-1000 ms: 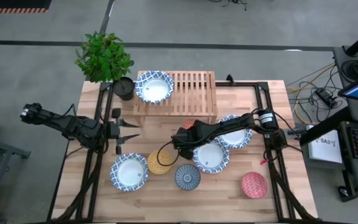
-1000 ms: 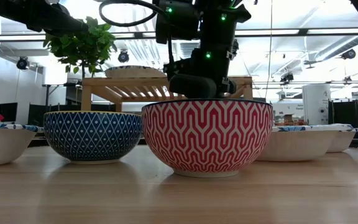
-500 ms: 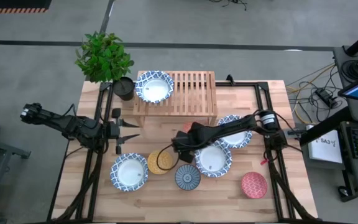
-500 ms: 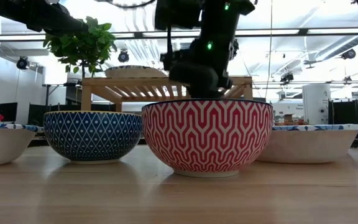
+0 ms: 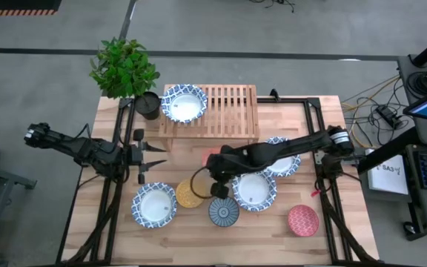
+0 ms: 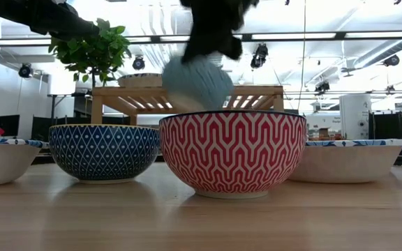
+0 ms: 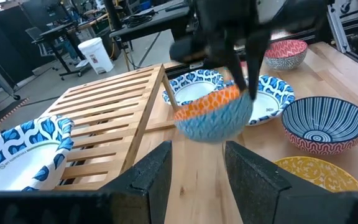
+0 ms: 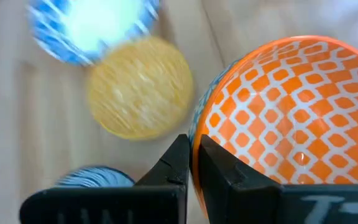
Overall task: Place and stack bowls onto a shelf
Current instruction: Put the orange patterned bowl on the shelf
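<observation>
My right gripper [image 5: 215, 176] is over the table's middle, shut on the small orange bowl [image 7: 213, 116], which is orange-latticed inside and blue outside. In the low view the bowl [image 6: 197, 81] hangs blurred above the red bowl [image 6: 232, 152]. My left gripper [image 5: 159, 154] waits open near the table's left side, short of the shelf. One white bowl [image 5: 184, 104] sits on the left end of the light-wood shelf [image 5: 228, 111]. On the table stand three white bowls [image 5: 154, 205] [image 5: 253, 190] [image 5: 282, 157], the yellow bowl [image 5: 189, 195], the blue-grey bowl [image 5: 224, 211] and the red bowl [image 5: 302, 220]. My right gripper pinches the orange bowl's rim [image 8: 196, 140], one finger [image 8: 219, 171] inside the bowl and the other finger [image 8: 176, 165] outside its wall. The fingers come from above, pointing down. The bowl hangs below them, lifted clear of the table and slightly tilted.
A potted plant [image 5: 124, 68] in a dark pot [image 5: 148, 105] stands at the far left corner beside the shelf. Bare slats [image 5: 232, 100] make up the shelf's right part. Black frame rails [image 5: 113, 193] run along the table's left and right sides.
My right gripper has risen with the orange bowl, shifting slightly toward the table's near edge. The bowl, which sat on the table in front of the shelf, is now lifted clear, above the red bowl's rim in the low view.
</observation>
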You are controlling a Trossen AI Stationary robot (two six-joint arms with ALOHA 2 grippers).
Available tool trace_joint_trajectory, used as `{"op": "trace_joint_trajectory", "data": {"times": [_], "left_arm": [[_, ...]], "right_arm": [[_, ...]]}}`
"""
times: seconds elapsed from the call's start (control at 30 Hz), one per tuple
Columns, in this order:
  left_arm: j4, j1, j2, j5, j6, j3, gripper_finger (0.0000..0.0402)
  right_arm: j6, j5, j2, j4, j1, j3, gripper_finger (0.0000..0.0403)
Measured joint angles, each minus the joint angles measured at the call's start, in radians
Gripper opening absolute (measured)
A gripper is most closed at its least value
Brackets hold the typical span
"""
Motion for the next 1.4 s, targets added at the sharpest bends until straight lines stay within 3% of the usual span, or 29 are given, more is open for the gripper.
{"op": "trace_joint_trajectory", "data": {"times": [0.2,0.4,0.5,1.0,1.4], "left_arm": [[-0.001,0.000,0.000,0.000,0.000,0.000,0.0133],[-0.001,0.000,0.000,0.000,0.000,0.000,0.0132],[-0.001,0.000,0.000,0.000,0.000,0.000,0.0133],[-0.002,-0.001,0.000,0.000,0.000,0.000,0.0133],[-0.002,0.000,0.000,0.000,0.000,0.000,0.0132]], "right_arm": [[-0.145,0.033,-0.099,0.088,-0.001,0.001,0.0013],[-0.225,0.291,-0.185,0.028,-0.013,0.001,0.0013],[-0.270,0.367,-0.210,-0.013,-0.049,0.002,0.0012],[-0.416,0.247,-0.209,-0.103,-0.359,0.002,0.0012],[-0.451,0.215,-0.190,-0.128,-0.391,0.002,0.0012]]}}
